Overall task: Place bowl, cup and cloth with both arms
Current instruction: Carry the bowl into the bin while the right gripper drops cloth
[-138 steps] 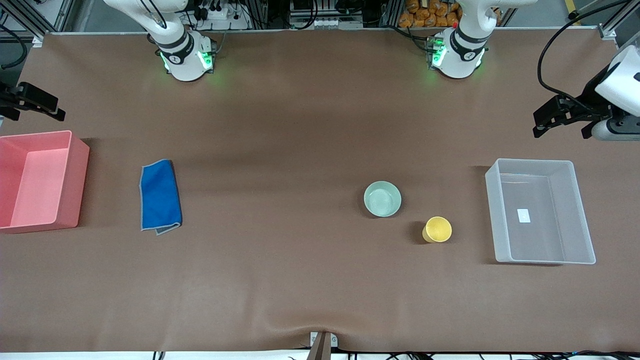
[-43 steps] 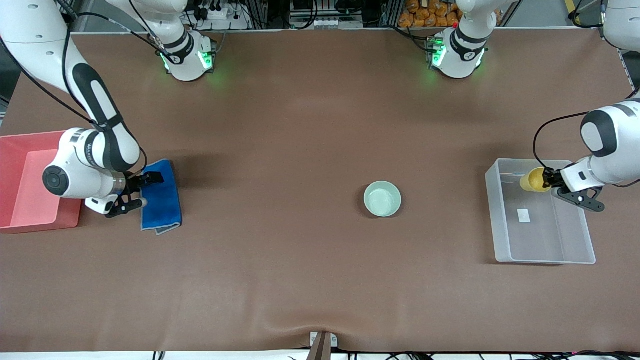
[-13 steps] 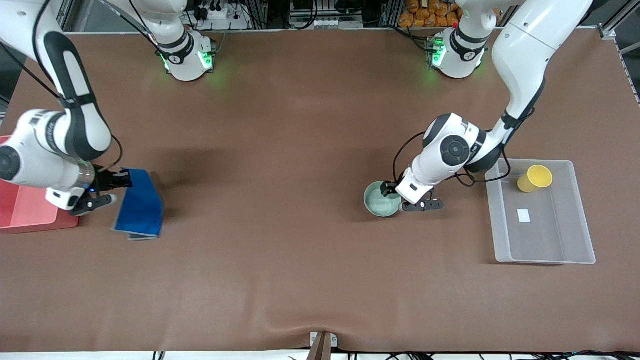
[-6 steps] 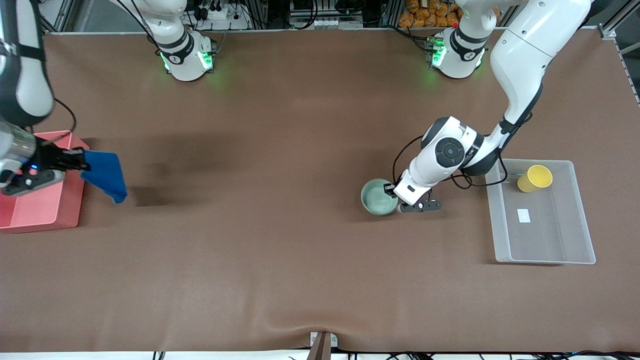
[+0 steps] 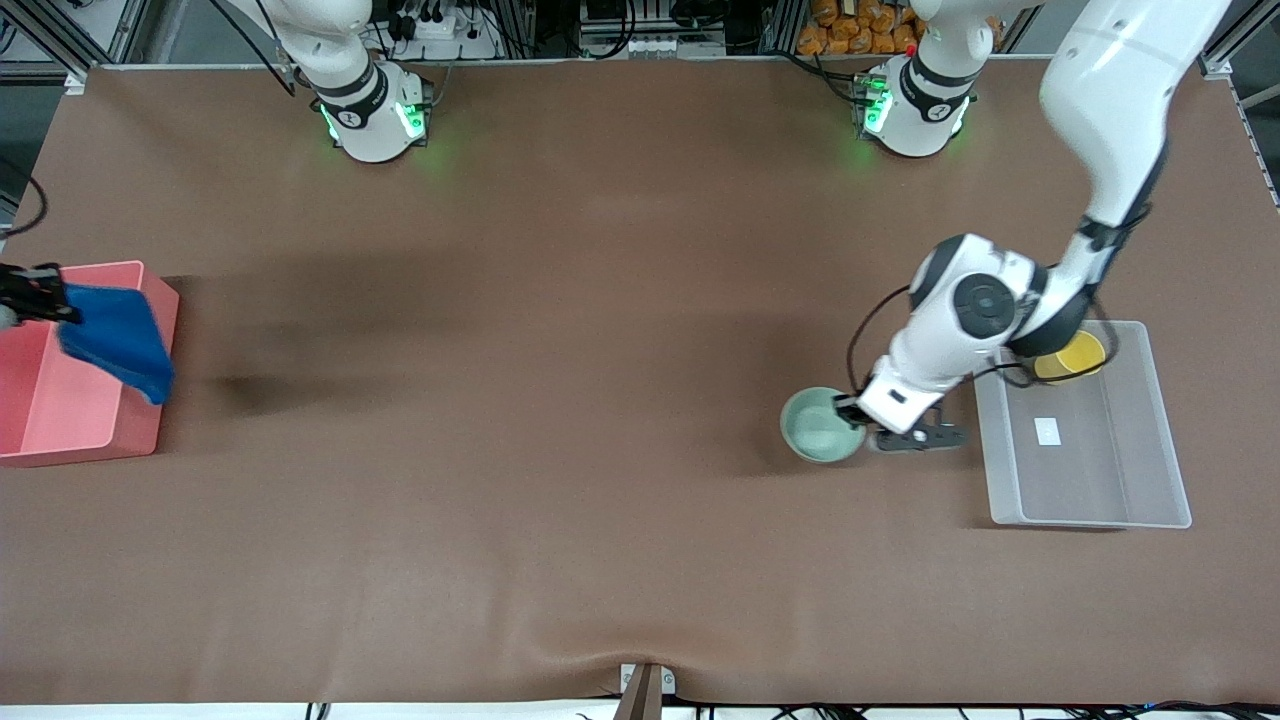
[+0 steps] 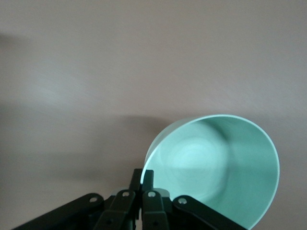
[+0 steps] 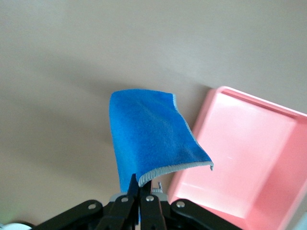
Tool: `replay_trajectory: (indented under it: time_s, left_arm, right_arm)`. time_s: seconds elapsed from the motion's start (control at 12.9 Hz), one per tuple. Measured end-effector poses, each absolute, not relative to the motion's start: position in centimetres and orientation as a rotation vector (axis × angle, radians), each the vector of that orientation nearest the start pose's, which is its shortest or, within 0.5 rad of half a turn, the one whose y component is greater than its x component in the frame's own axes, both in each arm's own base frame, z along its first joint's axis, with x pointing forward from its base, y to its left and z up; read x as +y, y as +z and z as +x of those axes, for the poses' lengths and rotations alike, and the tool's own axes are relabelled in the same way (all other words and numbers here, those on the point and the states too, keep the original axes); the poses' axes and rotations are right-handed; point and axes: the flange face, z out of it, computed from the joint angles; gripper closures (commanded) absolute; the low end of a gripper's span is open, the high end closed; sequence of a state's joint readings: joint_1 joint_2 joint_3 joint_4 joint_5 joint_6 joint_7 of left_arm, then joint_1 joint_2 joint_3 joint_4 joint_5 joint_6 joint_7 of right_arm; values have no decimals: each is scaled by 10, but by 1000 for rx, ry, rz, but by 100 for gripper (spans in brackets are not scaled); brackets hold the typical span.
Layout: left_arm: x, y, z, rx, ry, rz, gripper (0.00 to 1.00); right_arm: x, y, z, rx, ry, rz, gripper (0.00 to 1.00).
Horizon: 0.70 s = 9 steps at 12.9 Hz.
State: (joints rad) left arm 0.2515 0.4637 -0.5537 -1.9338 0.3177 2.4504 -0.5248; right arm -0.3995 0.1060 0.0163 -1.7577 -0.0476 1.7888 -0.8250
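L gripper: pinched bowl rim; glossy, rigid, slip risk.
R gripper: clamped cloth edge; soft, light, limp.

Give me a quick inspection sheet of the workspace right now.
Surface: brown table mat, wrinkled at the camera-side edge.
Job's things: bowl lifted beside clear bin; cup in that bin; cloth hanging over pink bin.
Clutter: nothing seen.
Grippers: left end effector shut on the bowl's rim; right end effector shut on the cloth's edge.
Cables: black cable looped along the left arm's wrist.
Surroundings: frame rails and wiring past the arm bases.
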Motion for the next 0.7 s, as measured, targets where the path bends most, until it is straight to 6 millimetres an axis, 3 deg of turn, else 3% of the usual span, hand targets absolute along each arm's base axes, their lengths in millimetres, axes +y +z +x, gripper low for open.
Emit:
replay_trajectory:
  time_s: [0.15, 0.31, 0.54, 0.7]
  left_arm:
    - [-136, 323, 623, 11, -203, -3167, 100]
    - [-94, 340, 635, 132, -177, -3138, 100]
    - [-1, 348, 645, 321, -153, -3101, 100]
    - [53, 353, 644, 382, -132, -3109, 100]
  right_arm:
    - [-256, 505, 535, -748, 125, -3089, 100]
    - [-287, 505, 529, -782, 91, -3117, 100]
    - [-344, 479, 514, -804, 76, -3122, 100]
    - [-371, 462, 511, -824, 40, -3141, 100]
